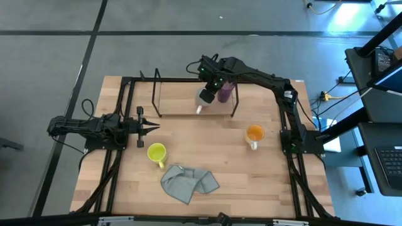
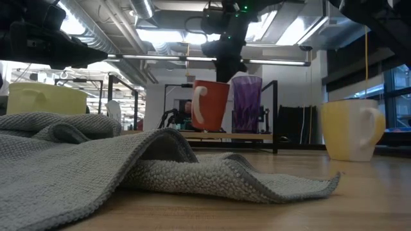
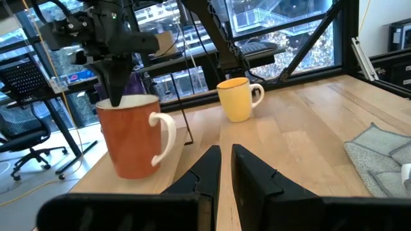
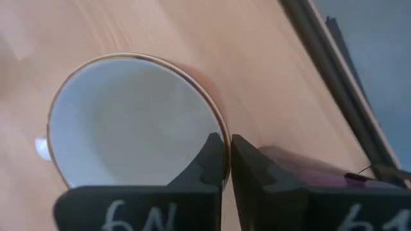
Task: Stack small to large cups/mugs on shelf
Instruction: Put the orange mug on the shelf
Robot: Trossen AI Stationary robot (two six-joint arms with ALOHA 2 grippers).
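Observation:
A mug, reddish outside and white inside (image 1: 205,97), with a white handle (image 2: 195,106), is between the end loops of the black wire shelf (image 1: 156,94), next to the purple tumbler (image 1: 225,93), which stands on the shelf. My right gripper (image 4: 225,151) reaches from the table's right side and is shut on this mug's rim. The orange mug (image 1: 254,134) stands on the table at the right. The yellow mug (image 1: 156,152) stands at the near left. My left gripper (image 1: 152,127) is shut and empty at the table's left, above the yellow mug. My right gripper holds the reddish mug by its rim (image 4: 222,131), on the side next to the purple tumbler. One finger is inside the mug and one outside. The fingers come from above, pointing down. The mug is about upright, with its base at the shelf's floor. I cannot tell whether it rests there.
A crumpled grey cloth (image 1: 188,182) lies at the table's near middle. The black table frame (image 1: 122,113) runs along the left, right and far edges. Bare wood lies between the shelf and the cloth.

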